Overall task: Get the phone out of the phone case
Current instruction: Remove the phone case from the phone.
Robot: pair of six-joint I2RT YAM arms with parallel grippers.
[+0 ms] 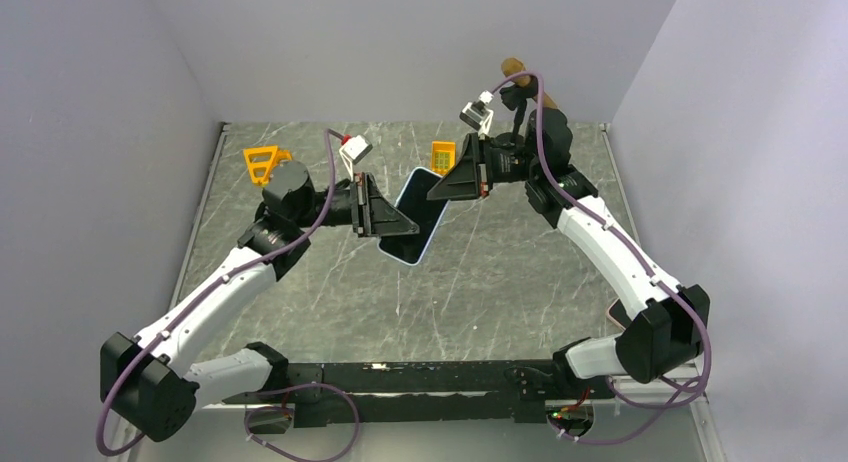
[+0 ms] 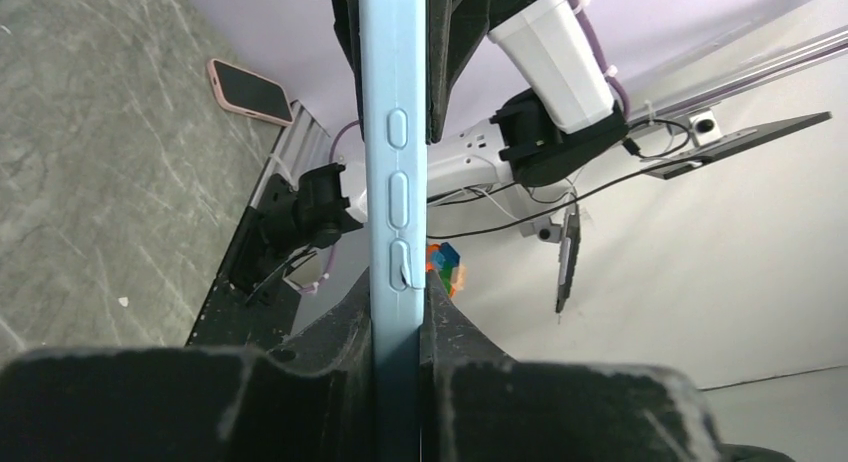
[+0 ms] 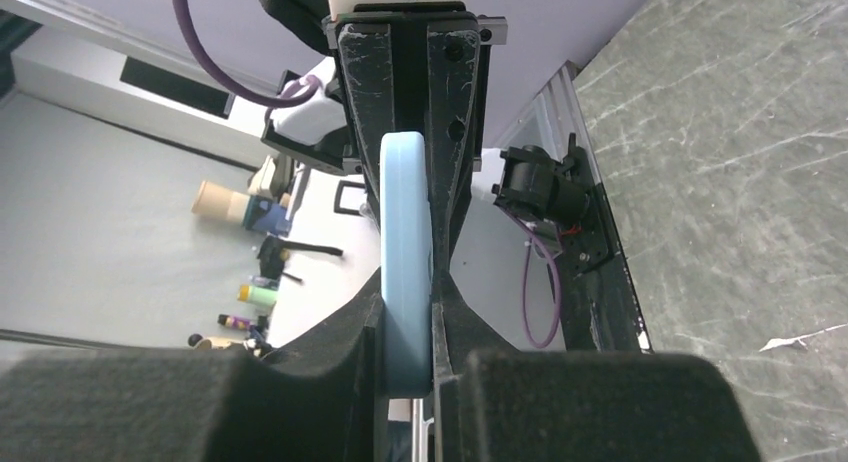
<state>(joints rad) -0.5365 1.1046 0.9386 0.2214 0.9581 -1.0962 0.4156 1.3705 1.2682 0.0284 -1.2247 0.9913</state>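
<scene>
A phone point(image 1: 414, 212) with a dark screen sits in a light blue phone case point(image 1: 425, 254) and is held tilted in the air above the middle of the table. My left gripper point(image 1: 392, 225) is shut on its near left end. In the left wrist view the case's side with its buttons point(image 2: 397, 182) runs up from between my left gripper's point(image 2: 398, 317) jaws. My right gripper point(image 1: 458, 185) is shut on the far right end. In the right wrist view the case's rounded edge point(image 3: 405, 232) is pinched in my right gripper point(image 3: 408, 327).
A second phone in a pink case point(image 2: 250, 89) lies on the table near the right arm's base point(image 1: 614, 313). An orange triangular frame point(image 1: 263, 162) and a small orange grid piece point(image 1: 442, 155) rest at the back. The marbled table point(image 1: 500, 292) has walls on three sides.
</scene>
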